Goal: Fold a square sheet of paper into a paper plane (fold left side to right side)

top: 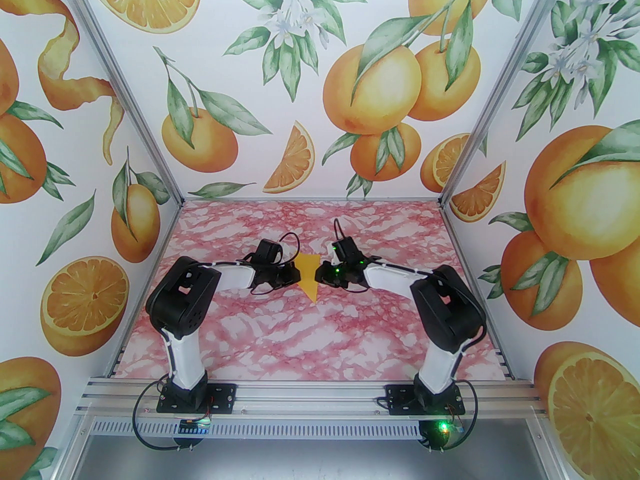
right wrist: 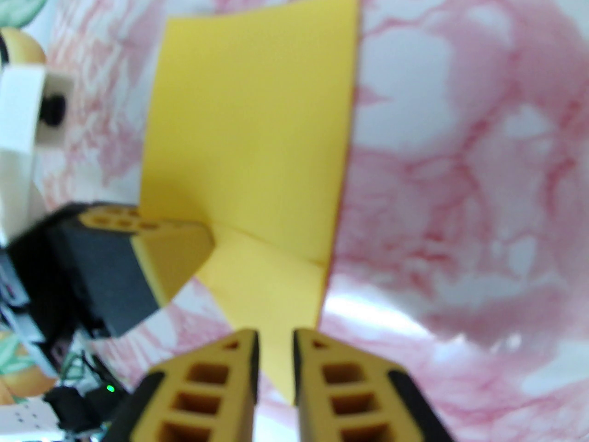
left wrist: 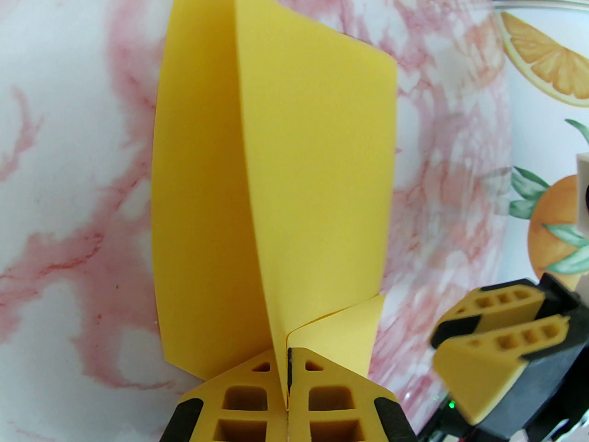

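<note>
The paper point(left wrist: 317, 154) is clamped in the left claw point(left wrist: 288, 359), stretching ahead. The right claw point(right wrist: 275, 341) is held parted alongside.

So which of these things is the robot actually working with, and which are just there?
Part of the job: thin yellow-orange paper sheet, partly folded; left tool pinching it; right tool, open.
Just there: pink marbled tabletop; orange-fruit printed walls.

We can read no lettering, number, brand or sign in any view. There is none on the square sheet of paper point(left wrist: 317, 154) pinched in the left gripper point(left wrist: 288, 362), and none on the marbled table point(left wrist: 69, 200) beneath that gripper.
</note>
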